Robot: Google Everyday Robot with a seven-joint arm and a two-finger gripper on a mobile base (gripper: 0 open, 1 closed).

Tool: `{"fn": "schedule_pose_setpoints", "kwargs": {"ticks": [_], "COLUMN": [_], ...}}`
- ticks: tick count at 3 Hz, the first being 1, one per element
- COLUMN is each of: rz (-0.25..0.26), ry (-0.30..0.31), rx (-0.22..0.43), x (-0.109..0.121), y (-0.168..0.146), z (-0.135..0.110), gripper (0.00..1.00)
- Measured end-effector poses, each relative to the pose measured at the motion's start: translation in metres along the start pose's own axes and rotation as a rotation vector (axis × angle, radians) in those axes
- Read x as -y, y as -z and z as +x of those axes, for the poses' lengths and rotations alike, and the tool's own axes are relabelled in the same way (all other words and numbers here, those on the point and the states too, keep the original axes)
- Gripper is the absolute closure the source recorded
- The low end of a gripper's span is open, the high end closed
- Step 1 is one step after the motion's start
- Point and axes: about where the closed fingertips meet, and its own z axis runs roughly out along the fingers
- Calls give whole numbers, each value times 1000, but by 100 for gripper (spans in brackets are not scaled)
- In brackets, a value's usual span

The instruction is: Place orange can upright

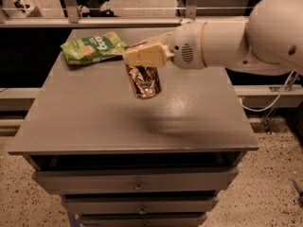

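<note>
The end effector [140, 59] is clenched on the top end of the orange can [144, 83], just right of the green snack bag [92, 46] and a little nearer the camera than it. The can hangs below the cream fingers with its long axis close to vertical and only a slight lean, so its lower end faces the desk [94, 119]. It looks clear of the surface: a soft shadow [163, 124] lies on the desk farther from the bag than the can itself, which suggests a gap underneath. Holding it by the top leaves the base free to meet the desk flat, which is what an upright placement needs. The white arm [222, 44] reaches in from the side opposite the bag, keeping the can away from the packet so it should not catch it on the way down
</note>
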Motion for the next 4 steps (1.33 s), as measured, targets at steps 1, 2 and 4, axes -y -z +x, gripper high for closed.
{"fn": "schedule_pose_setpoints", "kwargs": {"ticks": [1,2,4], "rz": [2,2,-122], "ry": [79,80,286], "rx": [37,36,92], "x": [-6,-6,-20], "y": [14,14,6], "z": [-3,-3,12], "gripper": [100,100,100]}}
